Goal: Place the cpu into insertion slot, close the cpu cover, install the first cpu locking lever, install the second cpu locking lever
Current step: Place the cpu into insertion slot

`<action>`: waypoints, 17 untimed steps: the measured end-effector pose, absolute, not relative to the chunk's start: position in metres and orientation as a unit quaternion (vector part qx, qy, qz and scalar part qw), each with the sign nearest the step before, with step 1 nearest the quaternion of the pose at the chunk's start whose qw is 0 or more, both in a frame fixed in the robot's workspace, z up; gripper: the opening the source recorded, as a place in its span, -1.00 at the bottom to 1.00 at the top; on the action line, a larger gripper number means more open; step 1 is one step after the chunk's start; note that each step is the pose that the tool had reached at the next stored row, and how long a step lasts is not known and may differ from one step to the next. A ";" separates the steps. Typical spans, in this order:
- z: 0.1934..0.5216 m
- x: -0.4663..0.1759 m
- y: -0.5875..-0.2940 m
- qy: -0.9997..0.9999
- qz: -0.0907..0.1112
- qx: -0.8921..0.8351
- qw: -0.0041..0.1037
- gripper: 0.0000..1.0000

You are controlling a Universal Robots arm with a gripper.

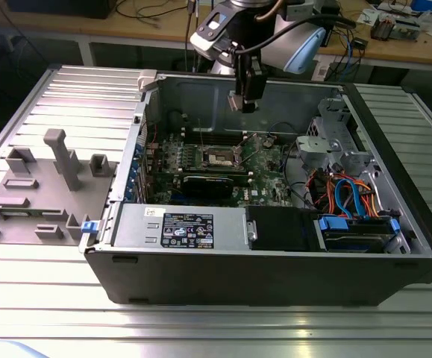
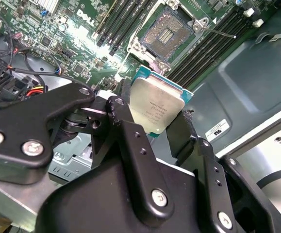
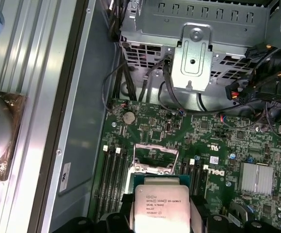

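Note:
My gripper [image 1: 244, 104] hangs inside the open computer case, above the motherboard [image 1: 264, 160]. It is shut on the cpu [image 2: 157, 109], a small silver-topped square chip on a green base held by two opposite edges between black fingers [image 2: 125, 131]. In both wrist views the cpu [image 3: 159, 206] floats clear of the board, a short way off the insertion slot [image 3: 155, 156]. The slot [image 2: 167, 34] lies uncovered with its pin field bare. The cpu cover [image 3: 155, 167] shows as a bright metal frame at the slot's edge. A thin wire locking lever [image 2: 218, 31] sticks out beside the slot.
Memory slots [image 2: 121, 24] flank the socket. A metal drive cage [image 3: 193, 43] with cable bundles [image 1: 342, 194] fills the case on the exterior view's right. A black card [image 1: 212, 185] and the power supply [image 1: 186, 227] sit nearer the front. Grey fixtures [image 1: 59, 160] stand on the table outside.

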State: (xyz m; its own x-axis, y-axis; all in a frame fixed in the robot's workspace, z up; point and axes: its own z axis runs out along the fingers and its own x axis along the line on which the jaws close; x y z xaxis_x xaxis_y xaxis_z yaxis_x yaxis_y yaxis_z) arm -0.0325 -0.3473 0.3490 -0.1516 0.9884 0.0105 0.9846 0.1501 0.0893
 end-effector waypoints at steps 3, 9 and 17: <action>0.348 -0.032 -0.347 0.754 0.037 0.655 0.025 0.08; 0.346 -0.032 -0.347 0.730 0.036 0.682 0.027 0.08; 0.345 -0.033 -0.347 0.728 0.036 0.684 0.027 0.08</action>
